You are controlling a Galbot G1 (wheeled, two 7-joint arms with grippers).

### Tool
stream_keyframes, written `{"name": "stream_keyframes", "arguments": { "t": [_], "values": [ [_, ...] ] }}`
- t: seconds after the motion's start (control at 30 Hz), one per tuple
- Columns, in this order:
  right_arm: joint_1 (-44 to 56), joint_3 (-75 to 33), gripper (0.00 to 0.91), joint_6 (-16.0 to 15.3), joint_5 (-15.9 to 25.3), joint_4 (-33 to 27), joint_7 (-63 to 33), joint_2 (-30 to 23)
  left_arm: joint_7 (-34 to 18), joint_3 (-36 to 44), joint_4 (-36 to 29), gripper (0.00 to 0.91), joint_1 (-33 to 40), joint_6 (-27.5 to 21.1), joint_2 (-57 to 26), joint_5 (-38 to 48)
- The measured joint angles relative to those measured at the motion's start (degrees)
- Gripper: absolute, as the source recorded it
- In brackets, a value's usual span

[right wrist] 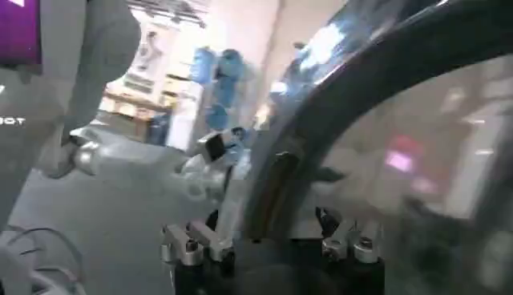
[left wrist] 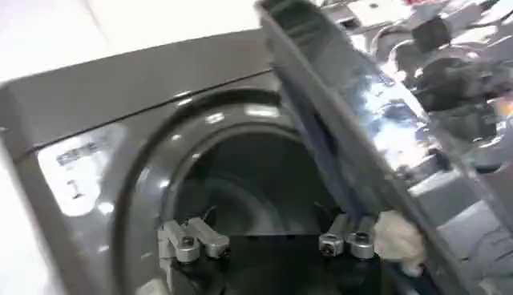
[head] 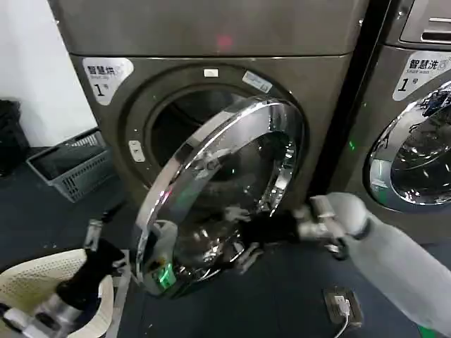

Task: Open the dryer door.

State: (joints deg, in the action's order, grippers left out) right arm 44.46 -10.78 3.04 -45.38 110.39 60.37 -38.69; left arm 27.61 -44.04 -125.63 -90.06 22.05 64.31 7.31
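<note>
The grey dryer point(head: 211, 42) has its round chrome-rimmed glass door point(head: 232, 176) swung partly out from the drum opening point(head: 190, 116). My right gripper point(head: 248, 238) is low against the door's outer face. In the right wrist view it point(right wrist: 268, 236) is open, with the door rim point(right wrist: 276, 176) standing between its spread fingers. My left gripper point(head: 106, 243) is low on the left, beside the door's free edge. In the left wrist view it point(left wrist: 272, 240) is open and empty, facing the dark drum point(left wrist: 240, 184), with the door point(left wrist: 377, 120) to one side.
A second machine point(head: 416, 141) stands close on the right. A grey crate point(head: 70, 165) sits on the floor at the left, a cream laundry basket point(head: 35, 289) under my left arm, and a small plug block point(head: 342, 306) on the dark floor near my right arm.
</note>
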Motion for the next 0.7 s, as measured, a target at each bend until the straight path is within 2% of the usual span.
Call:
{"name": "stream_keyframes", "arguments": {
  "t": [0.17, 0.33, 0.43, 0.6, 0.7],
  "values": [
    [17.1, -18.4, 0.907, 3.9, -0.1, 3.2, -3.3, 1.5, 0.5, 2.2, 1.1, 0.907, 1.7, 0.1, -1.4, -0.1],
    [34.0, -36.5, 0.907, 7.7, 0.1, 6.1, -8.7, -1.0, 0.1, 5.4, 2.3, 0.907, 4.0, 0.7, -2.6, -0.3],
    [43.3, -45.9, 0.907, 10.2, 1.0, 7.8, -12.3, -4.6, -0.1, 7.2, 3.0, 0.907, 5.3, 1.4, -3.2, -0.2],
    [56.5, -60.4, 0.907, 17.1, 6.7, 9.0, -21.2, -13.4, -0.4, 10.6, 4.4, 0.907, 8.0, 1.8, -4.5, 0.1],
    [61.4, -66.7, 0.907, 19.1, 10.7, 9.1, -28.2, -18.7, -0.6, 13.4, 5.6, 0.907, 10.1, 1.8, -5.0, -0.2]
  ]
}}
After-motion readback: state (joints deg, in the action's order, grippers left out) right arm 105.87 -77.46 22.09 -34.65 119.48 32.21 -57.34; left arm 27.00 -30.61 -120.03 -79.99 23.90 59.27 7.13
